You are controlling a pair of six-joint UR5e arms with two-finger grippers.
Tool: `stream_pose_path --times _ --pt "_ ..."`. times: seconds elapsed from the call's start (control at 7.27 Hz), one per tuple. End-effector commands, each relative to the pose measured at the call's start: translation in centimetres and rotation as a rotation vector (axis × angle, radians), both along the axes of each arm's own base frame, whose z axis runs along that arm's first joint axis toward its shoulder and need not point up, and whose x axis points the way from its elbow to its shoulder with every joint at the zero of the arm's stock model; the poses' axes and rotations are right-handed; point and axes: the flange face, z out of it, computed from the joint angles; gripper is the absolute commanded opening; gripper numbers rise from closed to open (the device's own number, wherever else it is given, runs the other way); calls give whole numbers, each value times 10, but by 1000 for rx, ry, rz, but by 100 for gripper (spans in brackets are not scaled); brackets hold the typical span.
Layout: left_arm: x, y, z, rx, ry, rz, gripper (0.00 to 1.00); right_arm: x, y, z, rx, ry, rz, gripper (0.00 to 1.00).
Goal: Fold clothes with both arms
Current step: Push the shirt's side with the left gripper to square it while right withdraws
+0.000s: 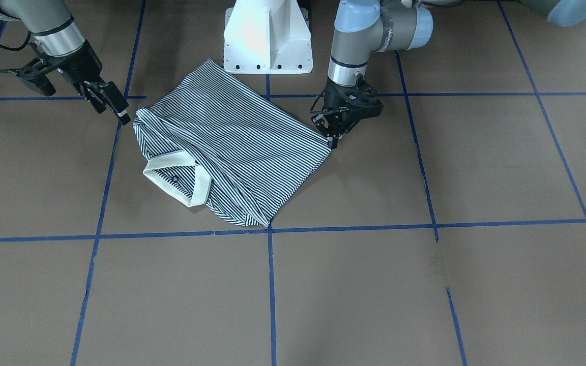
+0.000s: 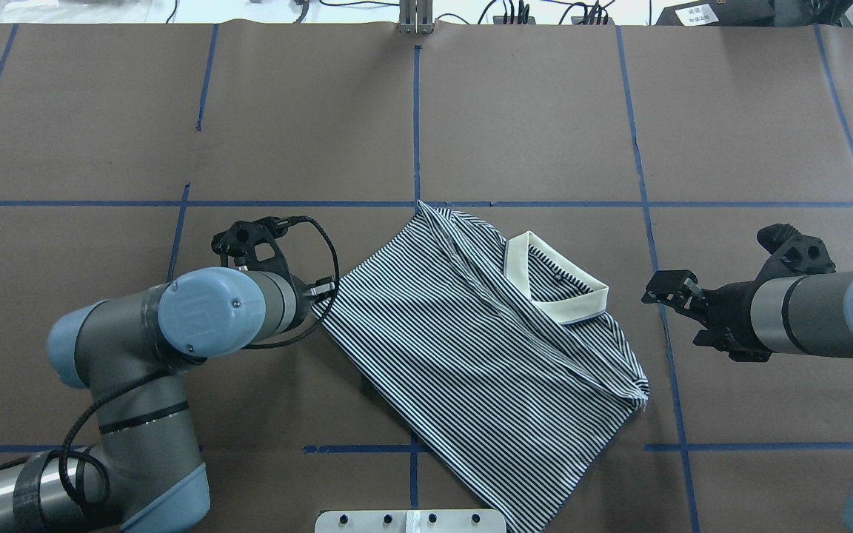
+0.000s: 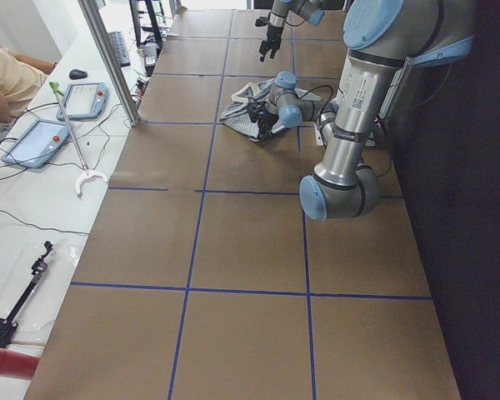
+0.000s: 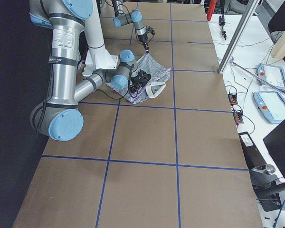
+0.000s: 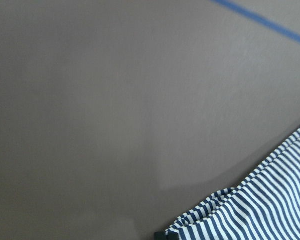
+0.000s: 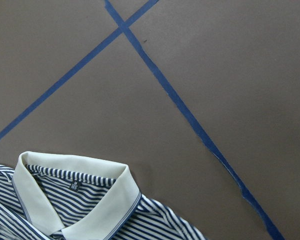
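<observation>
The left gripper (image 1: 334,138) seems pinched on the shirt (image 1: 237,137) corner (shirt folded, collar up). The right gripper (image 1: 117,107) hovers near; its fingers are wide open.

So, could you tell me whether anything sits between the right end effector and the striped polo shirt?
Nothing visible does. Between the right end effector and the navy-and-white striped polo shirt lies only the bare brown paper-covered table, with a flat blue tape line running close by.
</observation>
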Motion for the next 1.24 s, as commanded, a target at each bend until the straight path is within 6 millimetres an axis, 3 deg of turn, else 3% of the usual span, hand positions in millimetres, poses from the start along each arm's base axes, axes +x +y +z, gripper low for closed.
stream_pose_path --times 0.0,0.14,0.27,0.41,0.55,0.69,0.82,0.96,1.1 --pt "-23 -111 5 99 -20 -95 0 5 -5 0 1 1 14 100" --pt "-18 -179 7 121 -32 -149 0 6 -5 -1 3 -2 15 100" --pt "-20 -236 26 166 -40 -181 0 8 -11 -11 19 -23 4 100" --pt "-19 -279 48 209 -45 -197 0 4 -16 -21 27 -44 2 100" --pt "-32 -299 57 241 -51 -207 0 2 -20 -28 37 -56 8 100" --pt "-39 -300 66 249 -64 -203 28 -2 -26 -45 56 -86 13 100" --pt "-59 -279 76 271 -34 -199 29 -21 -41 -59 77 -109 19 100" --pt "-92 -241 73 303 30 -179 29 -50 -61 -72 79 -110 22 100" --pt "-111 -208 70 286 102 -106 29 -95 -83 -114 44 -60 7 100"
